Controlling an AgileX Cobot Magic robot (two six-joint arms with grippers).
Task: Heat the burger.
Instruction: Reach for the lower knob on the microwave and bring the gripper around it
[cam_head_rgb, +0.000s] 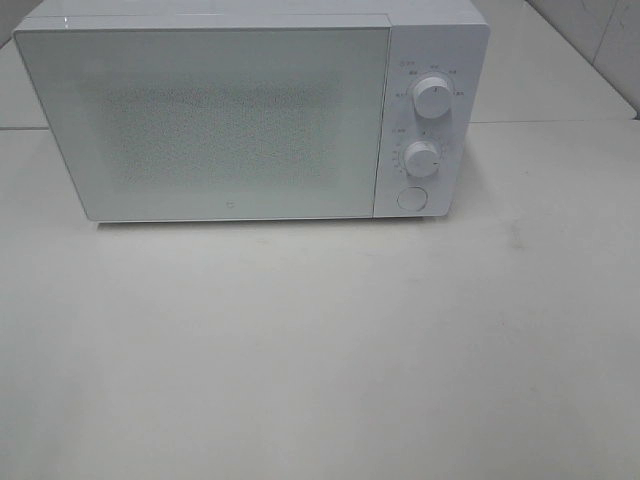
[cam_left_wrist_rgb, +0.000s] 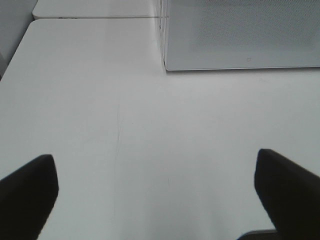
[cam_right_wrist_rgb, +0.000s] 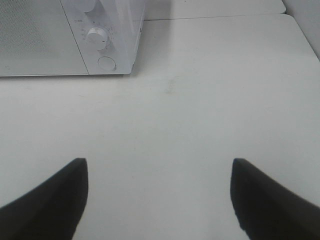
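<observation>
Fingers (cam_left_wrist_rgb: 27, 195) spread empty, microwave door (cam_head_rgb: 220, 120) shut

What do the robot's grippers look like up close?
Only their tips show, in the wrist views. The left gripper has two plain matte black fingers with blunt, squarish ends. The right gripper has the same black fingers, looking more tapered. No cables or markings are visible, and no arms.

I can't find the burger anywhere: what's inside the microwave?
The microwave has its door shut; the pale speckled panel hides the inside, so any contents cannot be seen.
</observation>
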